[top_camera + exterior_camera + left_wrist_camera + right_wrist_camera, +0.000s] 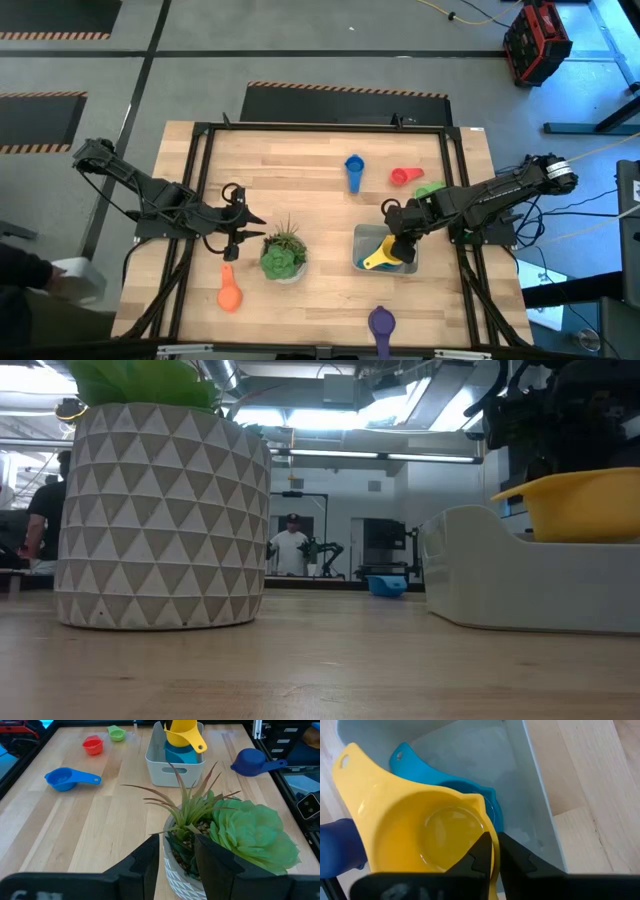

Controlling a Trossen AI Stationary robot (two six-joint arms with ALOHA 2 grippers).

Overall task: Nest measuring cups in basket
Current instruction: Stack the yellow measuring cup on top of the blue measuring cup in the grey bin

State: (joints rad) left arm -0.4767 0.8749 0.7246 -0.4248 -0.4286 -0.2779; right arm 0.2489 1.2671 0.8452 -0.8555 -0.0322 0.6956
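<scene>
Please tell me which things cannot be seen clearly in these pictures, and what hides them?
- Teal cup in the basket: its bowl is mostly covered by the yellow cup in both wrist views.
- Orange cup: appears only in the high view, too small for detail.
- Purple cup: its handle is cut off by the high view's bottom edge.
- Right gripper: low view shows only a dark shape.

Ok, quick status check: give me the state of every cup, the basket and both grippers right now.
Yellow cup: pinched at its rim by the right gripper, tilted over the basket.
Teal cup: lying in the basket, under the yellow one.
Basket: upright.
Blue cup, red cup, green cup, orange cup, purple cup: loose on the table.
Left gripper: part open, empty, by the plant.
</scene>
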